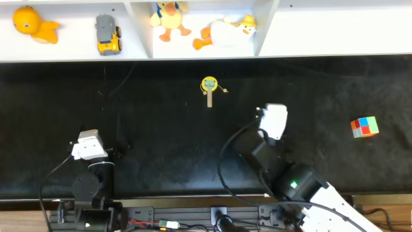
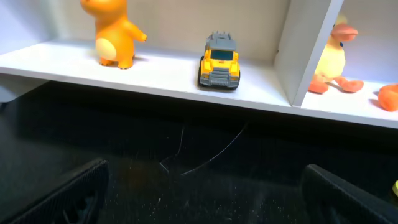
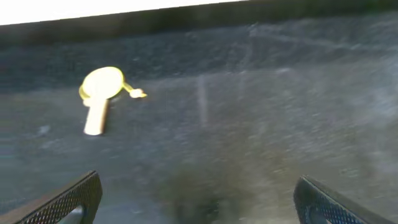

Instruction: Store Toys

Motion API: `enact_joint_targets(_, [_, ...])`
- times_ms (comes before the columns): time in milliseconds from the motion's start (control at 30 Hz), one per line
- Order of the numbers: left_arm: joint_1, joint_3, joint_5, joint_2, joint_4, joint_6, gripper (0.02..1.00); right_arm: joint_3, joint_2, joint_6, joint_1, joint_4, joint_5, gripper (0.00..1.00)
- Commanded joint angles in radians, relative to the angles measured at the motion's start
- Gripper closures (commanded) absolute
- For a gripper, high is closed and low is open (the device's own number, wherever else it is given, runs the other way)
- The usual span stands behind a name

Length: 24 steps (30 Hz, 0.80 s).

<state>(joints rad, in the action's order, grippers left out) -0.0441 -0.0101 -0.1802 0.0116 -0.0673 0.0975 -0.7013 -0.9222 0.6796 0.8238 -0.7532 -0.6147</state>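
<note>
Black desk stretches wide, thin pale scratches scoring its surface. Along the desk's near edge, cables bunch up beside a wooden strip.

- We find the white shelf unit brightly lit, close to washed out in the top view.
- We record the black matte tabletop as dark; in the right wrist view it carries a pale grey sheen.
- Fine scratches on it catch the light in the left wrist view.
- Small, soft shadows sit under the yellow-and-grey toy truck and the orange plastic dinosaur figure: light falls from above.
</note>
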Motion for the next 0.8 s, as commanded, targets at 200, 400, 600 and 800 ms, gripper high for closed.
enact_joint_targets(200, [0.003,0.002,-0.005,-0.01,-0.002,-0.021,0.02,-0.144,-0.198,0.114,0.008,0.002,0.103,0.005])
enact_joint_targets(400, [0.003,0.002,-0.005,-0.01,-0.002,-0.021,0.02,-0.201,-0.319,0.199,0.008,0.003,0.105,0.007])
enact_joint_targets(600, [0.003,0.002,-0.005,-0.01,-0.002,-0.021,0.02,-0.258,-0.412,0.2,0.008,0.008,0.134,0.005])
enact_joint_targets(800, [0.003,0.002,-0.005,-0.01,-0.002,-0.021,0.02,-0.286,-0.48,0.195,0.008,0.016,0.151,0.005])
